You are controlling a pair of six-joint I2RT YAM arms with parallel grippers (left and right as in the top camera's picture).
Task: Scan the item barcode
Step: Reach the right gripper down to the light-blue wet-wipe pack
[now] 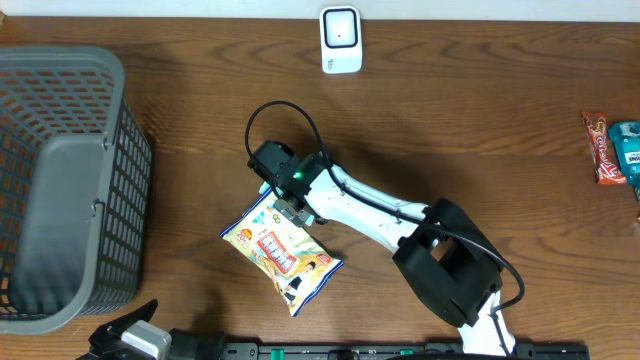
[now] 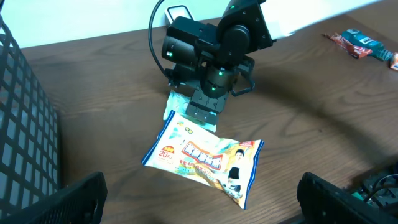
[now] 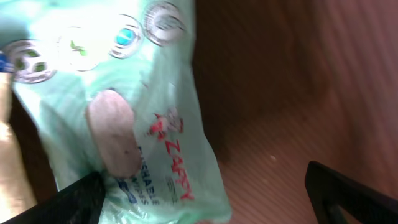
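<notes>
Overhead, the packet point(image 1: 283, 258) lies flat on the bench point(image 1: 480, 110), near the middle and well apart from the scanner point(image 1: 340, 38) at the far edge. The right gripper point(image 1: 292, 208) hangs over a green pack by the packet's far end, its jaws spread wide to either side and grasping nothing. The left gripper point(image 2: 202, 210) sits high at the near edge, its jaws likewise spread and empty.

The packet looks like a thin film pouch: light, soft, slightly puffed and probably slick. It would likely sag or fold if pinched in the middle. The flat sealed end near the right jaws seems the safest place to hold it, and a gentle squeeze should do. No barcode shows on the upper face, so it is probably underneath and the packet would need turning toward the scanner.

Left wrist view gives a "20" in a round orange badge on the yellow part; the other print there is too small to read. Right wrist view shows pale green film with "ZAPPY" in red, blue letters ending "SHABLE" beneath, and a row of round emblems. This green film is not the packet's own end but a second pack beside it.
</notes>
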